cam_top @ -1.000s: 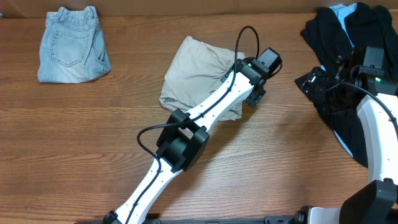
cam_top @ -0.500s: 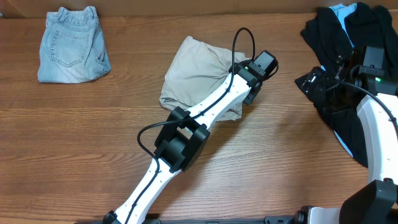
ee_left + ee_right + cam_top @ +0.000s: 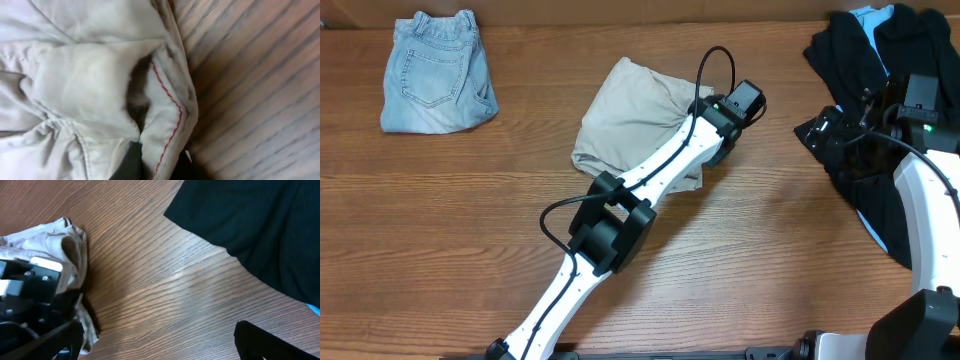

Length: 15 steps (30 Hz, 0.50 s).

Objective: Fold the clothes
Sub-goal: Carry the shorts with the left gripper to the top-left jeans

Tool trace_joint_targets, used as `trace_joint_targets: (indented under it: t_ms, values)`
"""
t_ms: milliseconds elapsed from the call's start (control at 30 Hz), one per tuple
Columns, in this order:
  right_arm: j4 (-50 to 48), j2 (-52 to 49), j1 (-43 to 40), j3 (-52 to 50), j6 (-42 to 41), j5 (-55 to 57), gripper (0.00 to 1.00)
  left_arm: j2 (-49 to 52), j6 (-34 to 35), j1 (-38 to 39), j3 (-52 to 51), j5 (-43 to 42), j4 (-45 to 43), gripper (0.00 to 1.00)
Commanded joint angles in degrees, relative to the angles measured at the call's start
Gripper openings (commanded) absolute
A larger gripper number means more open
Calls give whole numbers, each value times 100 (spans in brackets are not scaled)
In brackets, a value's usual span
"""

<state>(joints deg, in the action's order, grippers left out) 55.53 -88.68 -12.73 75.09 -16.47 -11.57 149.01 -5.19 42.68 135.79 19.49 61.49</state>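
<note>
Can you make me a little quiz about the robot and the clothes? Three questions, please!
1. True or false: the left end effector is shut on an edge of the beige shorts.
2. Where do the denim shorts lie? A) far to the left of the beige shorts B) under the beige shorts C) in the right end effector
3. Fill in the word: the pile of clothes nearest the right end effector is mostly ___ in colour.

Key: 1 true; 2 A; 3 black.
</note>
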Motion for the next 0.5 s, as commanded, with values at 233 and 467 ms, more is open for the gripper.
trace_joint_targets:
  t_ms: [233, 467]
  values:
    - [-85, -11, -15, -13, 13, -24, 100, 81, -726, -643, 3381, 1257, 1569, 4]
    - [-101, -11, -15, -13, 2, -26, 100, -199, -922, -1449, 4430, 1202, 1910, 4]
